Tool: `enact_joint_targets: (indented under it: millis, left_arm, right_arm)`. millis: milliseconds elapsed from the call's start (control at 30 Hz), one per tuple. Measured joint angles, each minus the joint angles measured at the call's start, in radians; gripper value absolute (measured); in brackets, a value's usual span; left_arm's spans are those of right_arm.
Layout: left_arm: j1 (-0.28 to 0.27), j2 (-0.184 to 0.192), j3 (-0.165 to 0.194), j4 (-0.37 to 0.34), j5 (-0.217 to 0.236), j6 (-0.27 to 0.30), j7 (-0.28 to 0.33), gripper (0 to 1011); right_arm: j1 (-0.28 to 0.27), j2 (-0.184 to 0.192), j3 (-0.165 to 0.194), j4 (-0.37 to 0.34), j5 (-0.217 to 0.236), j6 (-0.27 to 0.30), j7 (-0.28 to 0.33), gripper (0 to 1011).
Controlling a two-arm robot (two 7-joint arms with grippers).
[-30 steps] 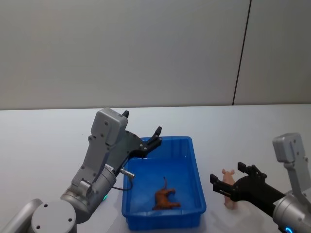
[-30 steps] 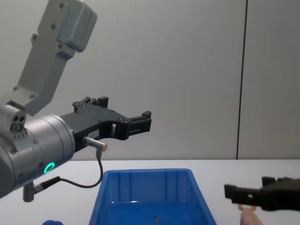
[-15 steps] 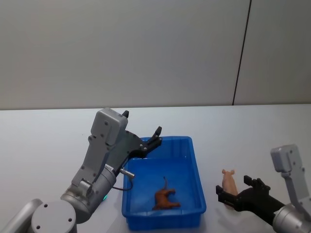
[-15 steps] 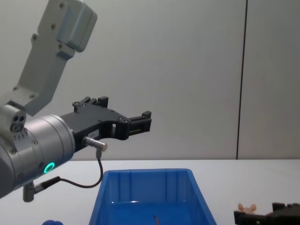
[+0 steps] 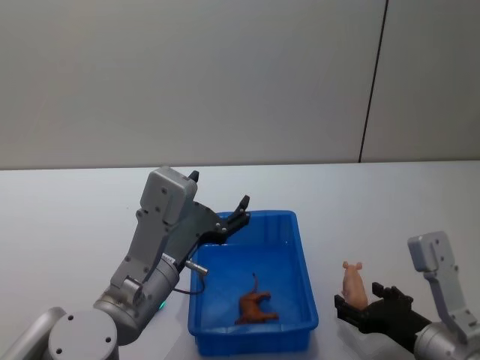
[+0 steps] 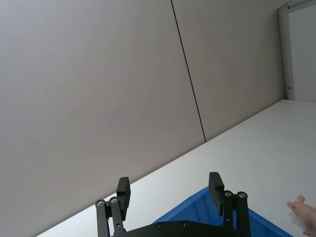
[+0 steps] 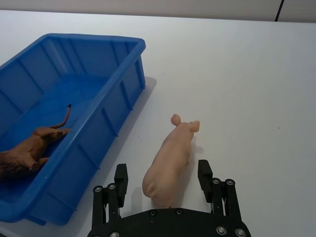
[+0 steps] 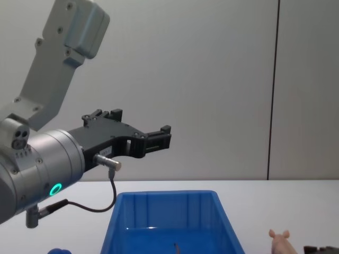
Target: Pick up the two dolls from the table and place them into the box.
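While pig (image 7: 170, 160) stands beside box (image 7: 129, 84) rim | right gripper (image 7: 162, 168) flanks it, fingers apart

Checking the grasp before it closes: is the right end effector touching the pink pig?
Apart. In the right wrist view the right end effector straddles the pig with fingers open, and white table shows between each finger and its flanks.

My head view looks down on the box (image 5: 255, 339); chest faces it low, side-on; right wrist looks down close beside it
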Motion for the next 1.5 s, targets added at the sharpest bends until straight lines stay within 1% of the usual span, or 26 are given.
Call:
enact_joint_targets:
  millis: [100,200,267,300,333,400,433,467,500,600,900,1100,1300,1433,1500]
  left_arm:
    - [0.0,0.0,0.0,0.0,0.0,0.0,0.0,1001]
    - [0.0,0.0,0.0,0.0,0.0,0.0,0.0,1001]
    - [0.0,0.0,0.0,0.0,0.0,0.0,0.0,1001]
    - [0.0,0.0,0.0,0.0,0.0,0.0,0.0,1001]
    - [0.0,0.0,0.0,0.0,0.0,0.0,0.0,1001]
    - [0.0,0.0,0.0,0.0,0.0,0.0,0.0,1001]
    - [0.0,0.0,0.0,0.0,0.0,0.0,0.0,1001]
    - [0.0,0.0,0.0,0.0,0.0,0.0,0.0,1001]
    - [0.0,0.0,0.0,0.0,0.0,0.0,0.0,1001]
    - [0.0,0.0,0.0,0.0,0.0,0.0,0.0,1001]
    - [0.0,0.0,0.0,0.0,0.0,0.0,0.0,1001]
    - [0.0,0.0,0.0,0.0,0.0,0.0,0.0,1001]
    - [0.0,0.0,0.0,0.0,0.0,0.0,0.0,1001]
    - [0.0,0.0,0.0,0.0,0.0,0.0,0.0,1001]
    - [0.0,0.0,0.0,0.0,0.0,0.0,0.0,1001]
  right_arm:
    - [0.009,-0.007,-0.002,0.02,0.0,0.003,-0.002,807]
    - [0.014,-0.011,-0.003,0.03,0.0,0.004,-0.004,755]
    - [0.017,-0.014,-0.003,0.038,0.0,0.005,-0.007,675]
    - [0.018,-0.015,-0.003,0.04,0.0,0.005,-0.008,617]
    - [0.019,-0.016,-0.003,0.041,0.0,0.005,-0.009,617]
    - [0.021,-0.018,-0.004,0.045,-0.001,0.003,-0.014,534]
    - [0.021,-0.019,-0.004,0.046,-0.003,0.0,-0.018,512]
    - [0.021,-0.019,-0.004,0.046,-0.005,-0.003,-0.021,512]
    - [0.021,-0.019,-0.004,0.046,-0.007,-0.006,-0.023,450]
    - [0.02,-0.019,-0.004,0.042,-0.014,-0.019,-0.036,380]
    - [0.011,-0.015,-0.001,-0.004,-0.046,-0.066,-0.076,380]
    - [0.015,-0.013,0.001,-0.05,-0.073,-0.091,-0.082,380]
    - [0.03,-0.014,0.001,-0.081,-0.092,-0.099,-0.055,380]
    - [0.046,-0.019,0.0,-0.094,-0.102,-0.098,-0.022,380]
    - [0.063,-0.026,-0.004,-0.098,-0.109,-0.091,0.01,380]
